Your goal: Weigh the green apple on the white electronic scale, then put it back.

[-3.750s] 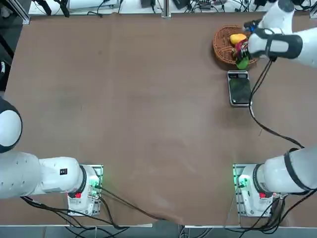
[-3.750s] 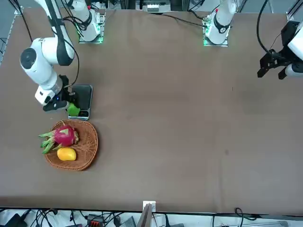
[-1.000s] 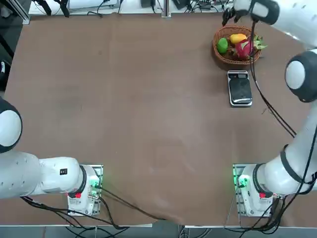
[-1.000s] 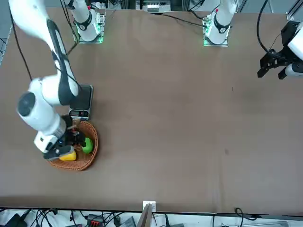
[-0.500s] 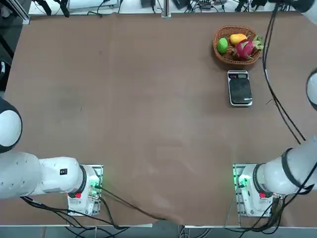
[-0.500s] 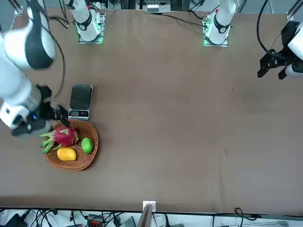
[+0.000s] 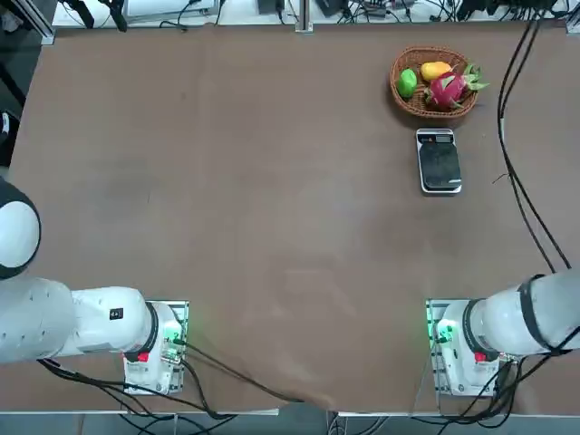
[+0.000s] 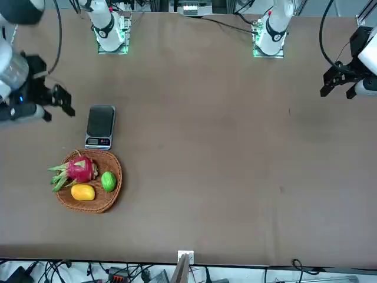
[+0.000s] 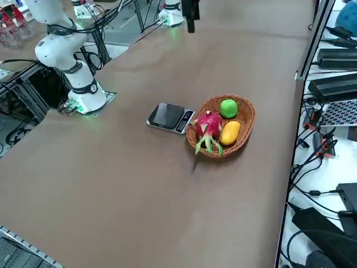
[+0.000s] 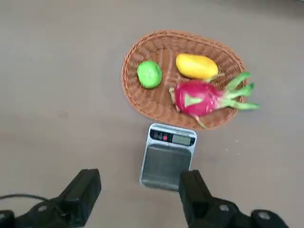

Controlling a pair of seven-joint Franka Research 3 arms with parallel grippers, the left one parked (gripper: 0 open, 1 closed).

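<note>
The right gripper [image 8: 56, 100] has lifted away from the basket [image 8: 112, 188] since a second ago, when it hung over the fruit; in the front view it now sits at the left edge, above and to the left of the scale [image 8: 101, 125], holding nothing. Its fingers [image 10: 85, 194] are spread wide and released, as the wrist view shows, with the scale between them far below.

The apple [image 8: 108, 180] lies in the basket, at its right side in the front view, beside the dragon fruit [image 8: 76, 170] and the yellow fruit [image 8: 83, 191]. In the top view the apple [image 7: 407, 82] is at the basket's left, in the upper right of the frame. The scale's plate is bare, and its display end points toward the basket, just short of the rim. In the side view the scale [image 9: 170, 117] lies left of the basket [image 9: 245, 120] on the brown desk [image 9: 111, 184].
</note>
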